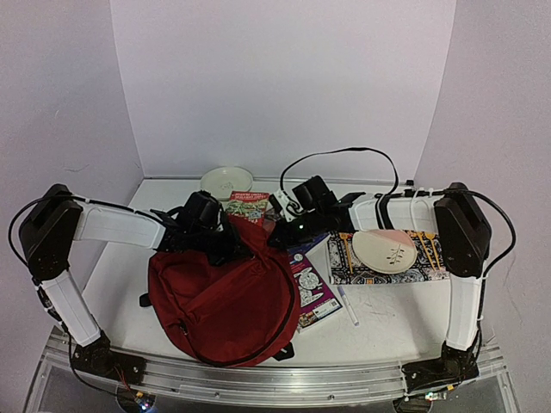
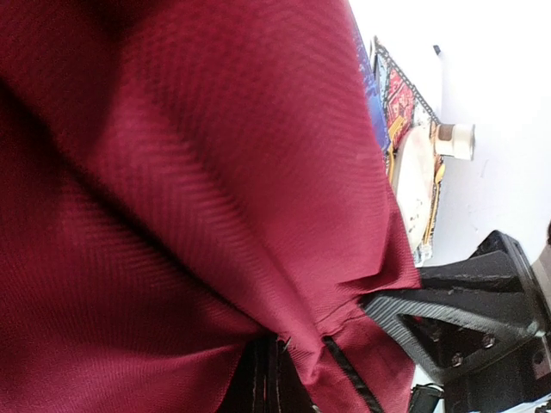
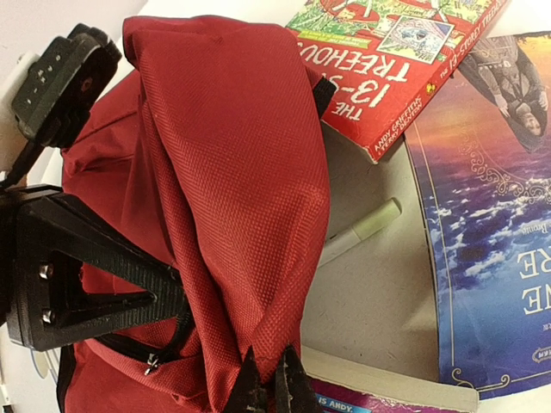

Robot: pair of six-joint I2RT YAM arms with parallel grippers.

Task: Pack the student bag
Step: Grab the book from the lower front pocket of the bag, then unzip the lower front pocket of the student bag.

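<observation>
Top view: the large dark red soft fabric backpack (image 1: 225, 301) lies on the white table (image 1: 387, 314), left of centre and near the front edge, with its far edge raised. The left claw (image 1: 232, 251) reaches that raised edge from the left and the right claw (image 1: 275, 238) from the right, the two just beside each other; from here I cannot tell how their jaws stand. Behind the backpack lies a red paperback book (image 1: 248, 205), and farther back a round cream bowl (image 1: 226, 181). To the backpack's right a purple illustrated book (image 1: 314, 297) is partly under it, with a thin white pen (image 1: 348, 305) near. Beyond is a black-and-white patterned placemat (image 1: 387, 268) carrying a cream plate with a leaf sprig (image 1: 385, 249)

Left wrist view: red weave fills nearly the whole frame. At the bottom edge the left claw (image 2: 269, 385) is pressed together on a gathered fold of the backpack (image 2: 189, 189). The black right claw (image 2: 456, 323) stands just beside it, and the cream plate (image 2: 415, 185) shows beyond

Right wrist view: the right claw (image 3: 269, 389) pinches a hanging fold of the backpack (image 3: 232, 172), its tips almost together. The left claw (image 3: 172, 297) grips the fabric on the left. The red paperback book (image 3: 387, 52) touches the backpack's top, a blue-covered book (image 3: 491, 232) lies to the right, and a pale green-capped pen (image 3: 357, 231) lies between, one end under the fabric
</observation>
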